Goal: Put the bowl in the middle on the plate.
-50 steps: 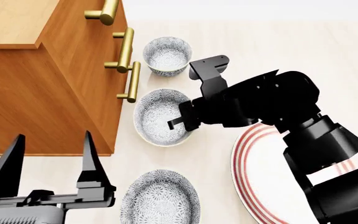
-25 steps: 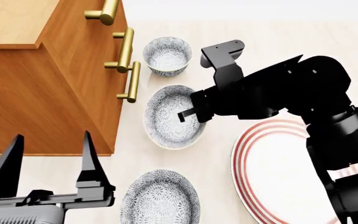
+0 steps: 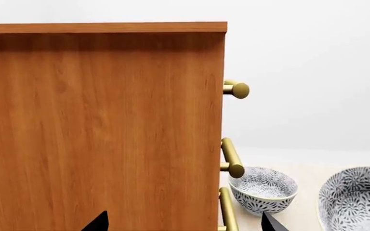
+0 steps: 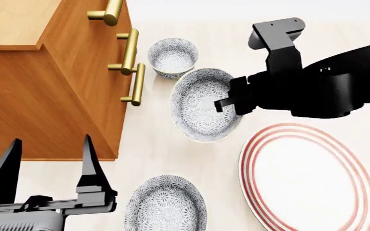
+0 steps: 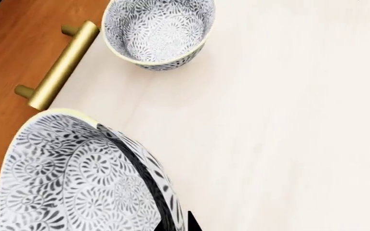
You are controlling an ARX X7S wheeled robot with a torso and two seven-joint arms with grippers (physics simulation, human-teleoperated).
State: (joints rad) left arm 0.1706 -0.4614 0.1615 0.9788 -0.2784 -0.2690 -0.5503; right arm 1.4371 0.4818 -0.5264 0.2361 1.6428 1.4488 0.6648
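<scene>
The middle bowl (image 4: 201, 106), white with a grey-blue floral pattern, hangs tilted above the floor, between the cabinet and the plate. My right gripper (image 4: 227, 103) is shut on its right rim. In the right wrist view the bowl (image 5: 75, 178) fills the near corner, and the right gripper (image 5: 175, 222) pinches its rim with one finger inside and one outside. The plate (image 4: 300, 178), white with red rings, lies flat to the right of the bowl and nearer to me. My left gripper (image 4: 46, 163) is open and holds nothing, low at the left beside the cabinet.
A wooden cabinet (image 4: 50, 82) with brass handles (image 4: 131, 62) stands at the left. A second bowl (image 4: 172, 57) sits behind the held one, and a third bowl (image 4: 165, 202) sits nearer to me. The left wrist view faces the cabinet side (image 3: 101, 125) and the far bowl (image 3: 263, 188).
My right arm has risen and swung right with the middle bowl in its grip. The bowl has left the floor, tilted, and come closer to the plate. The left arm has stayed put.
</scene>
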